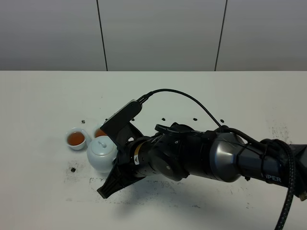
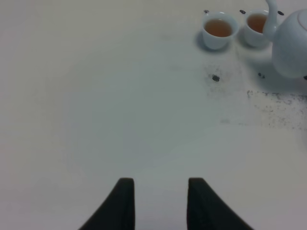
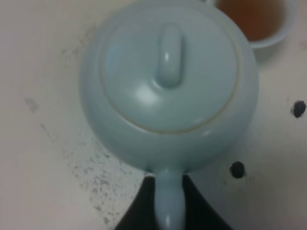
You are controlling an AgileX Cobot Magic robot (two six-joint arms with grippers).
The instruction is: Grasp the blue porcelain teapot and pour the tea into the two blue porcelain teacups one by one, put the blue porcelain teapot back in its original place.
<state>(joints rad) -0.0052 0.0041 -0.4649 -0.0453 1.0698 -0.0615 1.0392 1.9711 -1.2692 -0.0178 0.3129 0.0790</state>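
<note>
The blue porcelain teapot (image 1: 100, 154) stands on the white table, left of centre, lid on. My right gripper (image 1: 114, 168) reaches across from the right. In the right wrist view its black fingers (image 3: 139, 208) sit tight on both sides of the teapot's loop handle (image 3: 169, 203), shut on it. The two blue porcelain teacups stand just behind the pot, both holding amber tea: one (image 1: 76, 139) at the left, the other (image 1: 99, 131) partly hidden by my wrist. My left gripper (image 2: 160, 206) is open and empty over bare table, far from the cups (image 2: 219, 29) (image 2: 256, 26) and the teapot (image 2: 292, 43).
The white table (image 1: 43, 100) has small dark specks (image 1: 73, 168) and smudges around the pot. The bulky right arm (image 1: 216, 155) lies across the middle and right of the table. A grey panelled wall (image 1: 158, 33) stands behind.
</note>
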